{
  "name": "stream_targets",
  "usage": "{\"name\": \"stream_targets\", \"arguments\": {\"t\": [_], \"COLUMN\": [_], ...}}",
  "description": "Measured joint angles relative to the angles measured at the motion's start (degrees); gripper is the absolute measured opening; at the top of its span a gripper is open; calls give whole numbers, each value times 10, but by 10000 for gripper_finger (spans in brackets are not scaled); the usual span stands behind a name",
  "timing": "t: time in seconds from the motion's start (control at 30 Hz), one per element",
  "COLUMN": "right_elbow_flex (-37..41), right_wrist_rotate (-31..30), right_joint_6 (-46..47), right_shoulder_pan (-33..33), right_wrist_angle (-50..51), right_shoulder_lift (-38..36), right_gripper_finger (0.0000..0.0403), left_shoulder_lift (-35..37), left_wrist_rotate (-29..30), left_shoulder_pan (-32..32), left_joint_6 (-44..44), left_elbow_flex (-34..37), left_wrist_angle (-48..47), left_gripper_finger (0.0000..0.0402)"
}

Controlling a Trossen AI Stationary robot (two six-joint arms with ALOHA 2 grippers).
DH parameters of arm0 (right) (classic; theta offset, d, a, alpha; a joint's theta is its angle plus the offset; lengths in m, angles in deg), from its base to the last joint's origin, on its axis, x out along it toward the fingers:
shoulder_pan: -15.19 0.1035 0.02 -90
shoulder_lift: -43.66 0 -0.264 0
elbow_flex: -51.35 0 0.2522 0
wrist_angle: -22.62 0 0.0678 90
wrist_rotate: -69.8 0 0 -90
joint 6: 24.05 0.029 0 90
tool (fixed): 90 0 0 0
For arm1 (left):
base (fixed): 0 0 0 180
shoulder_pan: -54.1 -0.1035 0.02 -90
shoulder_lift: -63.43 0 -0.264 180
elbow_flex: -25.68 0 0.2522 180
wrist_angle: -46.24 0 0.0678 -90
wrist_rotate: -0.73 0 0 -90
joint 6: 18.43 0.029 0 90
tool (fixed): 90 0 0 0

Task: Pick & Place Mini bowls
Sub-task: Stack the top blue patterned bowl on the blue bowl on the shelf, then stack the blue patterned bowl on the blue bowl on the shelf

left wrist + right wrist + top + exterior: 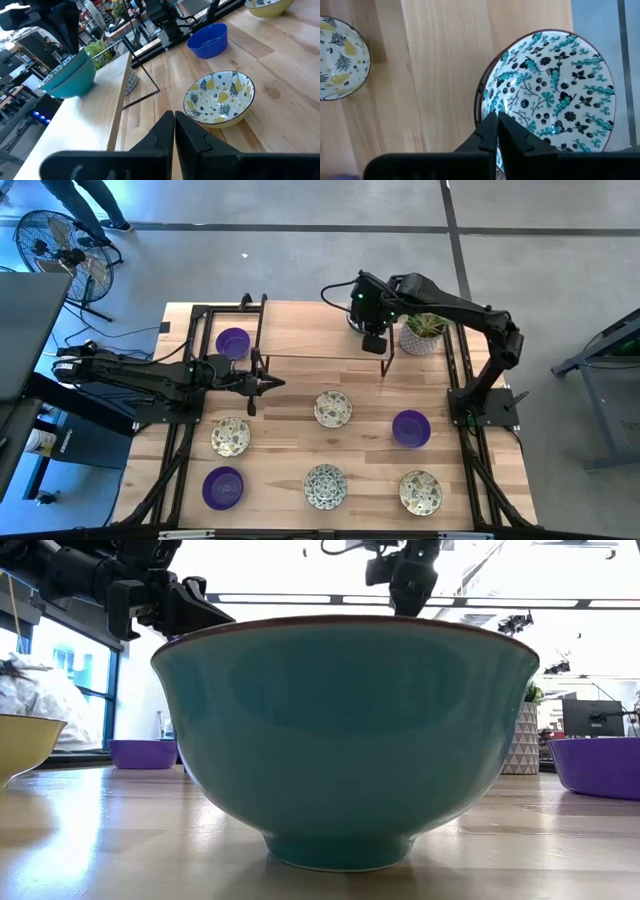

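Observation:
A teal bowl with a white inside and teal-and-black floral patterning (550, 85) stands upright on its foot on the raised wooden shelf at the table's far side. It shows in the left wrist view (70, 75). My right gripper (497, 120) is shut and points down over the bowl's rim (410, 605); its wrist (372, 340) hides the bowl from above. My left gripper (174, 120) is shut, held level over the table's left middle (265, 383), touching nothing. A cream bowl with yellow and dark leaves (220, 97) sits ahead of it. My right gripper's shut fingers (490, 127) come from above, pointing down, just inside the teal bowl's rim (481, 107). I cannot tell whether they touch it. The bowl stands upright on the shelf.
Three purple bowls (233, 341) (411, 427) (223, 486) and several patterned bowls (333, 408) (230, 436) (325, 485) (420, 492) are spread over the table. A patterned pot with a green plant (422, 332) stands right of my right gripper. Black frame rails run along both sides.

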Motion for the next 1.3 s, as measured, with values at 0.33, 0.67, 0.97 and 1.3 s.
{"name": "stream_targets", "arguments": {"t": [0.33, 0.67, 0.97, 1.3], "right_elbow_flex": [0, 0, 0, 0], "right_wrist_rotate": [12, 21, 22, -3], "right_joint_6": [1, 0, 1, 0], "right_shoulder_pan": [0, 0, -3, 16], "right_wrist_angle": [-3, -7, -8, -20], "right_shoulder_lift": [0, 0, 9, -16], "right_gripper_finger": [1, 1, 2, 3], "left_shoulder_lift": [0, 0, 0, 0], "left_wrist_rotate": [0, 0, -8, -10], "left_shoulder_pan": [0, 0, 0, 0], "left_joint_6": [0, -2, -3, -2], "left_elbow_flex": [0, 0, 0, 0], "left_wrist_angle": [0, 0, 0, 0], "left_gripper_finger": [10, 10, 10, 10]}}
